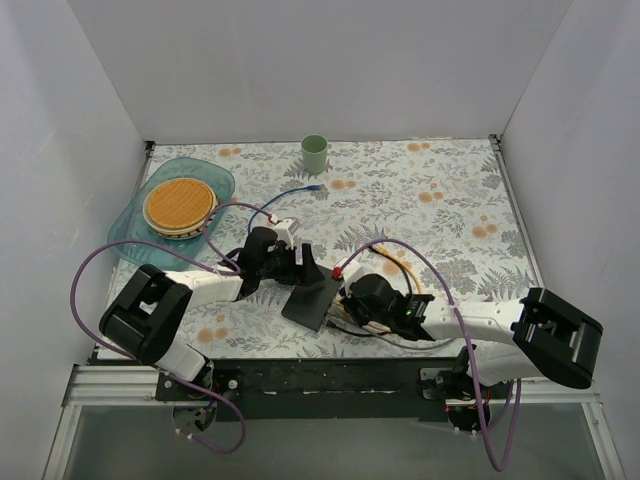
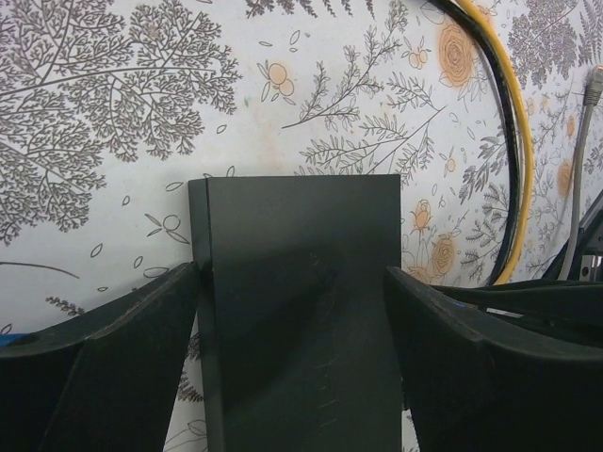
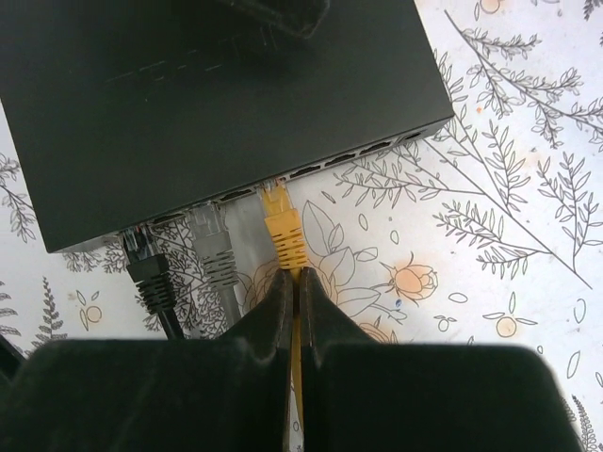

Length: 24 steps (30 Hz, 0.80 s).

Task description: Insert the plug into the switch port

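Pressed together, my right pincer (image 3: 293, 282) pinches the yellow cable (image 2: 524, 141) just behind the yellow plug (image 3: 281, 226). Gripping there leaves the plug's whole body free ahead of my fingertips, pointing straight at the switch (image 3: 217, 104). It also keeps my fingers off the neighbours, a grey plug (image 3: 215, 247) and a black plug (image 3: 149, 268) sitting side by side in the sockets to the left.

The yellow plug's clear nose is at the mouth of its socket in the row of ports (image 3: 358, 155), next to the grey one. Its boot stands about as far out of the box as the other two. From my wrist view I cannot tell whether it is fully seated.

My left pincer (image 2: 294, 282) is set across the far end of the switch, one finger at each long side and still closing, so I read it as about to clamp the box. I judge this hold is meant to brace the switch. It is a flat, light box lying on the patterned tabletop (image 3: 490, 188), and a push into its narrow edge would slide it away.

The switch lies between my two arms near the front of the tabletop. Its port edge faces my right arm, and its plain top faces up.

If the plug is not home, I expect it needs a short, straight push along the cable's line. Pinched this far back, the soft cable could buckle.
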### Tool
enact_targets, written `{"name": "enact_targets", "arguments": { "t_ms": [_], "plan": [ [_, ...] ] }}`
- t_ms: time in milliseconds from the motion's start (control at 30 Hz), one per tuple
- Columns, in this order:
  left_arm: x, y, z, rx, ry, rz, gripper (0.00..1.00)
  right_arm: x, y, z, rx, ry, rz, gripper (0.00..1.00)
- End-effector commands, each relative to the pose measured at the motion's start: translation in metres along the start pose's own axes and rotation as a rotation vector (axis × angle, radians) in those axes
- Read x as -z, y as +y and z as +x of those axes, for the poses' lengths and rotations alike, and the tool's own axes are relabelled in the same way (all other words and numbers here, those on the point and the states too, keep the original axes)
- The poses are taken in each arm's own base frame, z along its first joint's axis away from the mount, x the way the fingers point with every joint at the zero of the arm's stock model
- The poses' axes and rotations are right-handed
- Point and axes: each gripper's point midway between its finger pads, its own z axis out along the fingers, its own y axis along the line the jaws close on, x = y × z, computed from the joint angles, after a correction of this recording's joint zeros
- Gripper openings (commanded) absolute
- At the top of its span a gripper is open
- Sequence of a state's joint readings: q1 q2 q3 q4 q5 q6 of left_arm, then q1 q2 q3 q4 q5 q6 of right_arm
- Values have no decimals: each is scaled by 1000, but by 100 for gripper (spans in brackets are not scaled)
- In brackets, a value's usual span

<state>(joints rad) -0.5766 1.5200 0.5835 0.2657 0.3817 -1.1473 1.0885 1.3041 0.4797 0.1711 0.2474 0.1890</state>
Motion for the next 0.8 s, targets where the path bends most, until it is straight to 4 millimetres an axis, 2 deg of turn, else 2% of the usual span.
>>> {"name": "enact_targets", "arguments": {
  "t_ms": [0,133,267,500,767],
  "plan": [
    [12,-9,22,42,83,40,76,6,2,-74,-101,-273,4,1],
    [9,-19,36,53,145,130,68,4,4,-73,-99,-280,-7,1],
    [8,-27,40,66,160,187,61,-1,9,-76,-86,-281,-29,1],
    [10,-44,44,50,184,256,56,-11,14,-81,-76,-269,-40,1],
    [9,-58,69,72,251,278,54,-17,17,-103,-87,-306,-38,1]
  ]
}}
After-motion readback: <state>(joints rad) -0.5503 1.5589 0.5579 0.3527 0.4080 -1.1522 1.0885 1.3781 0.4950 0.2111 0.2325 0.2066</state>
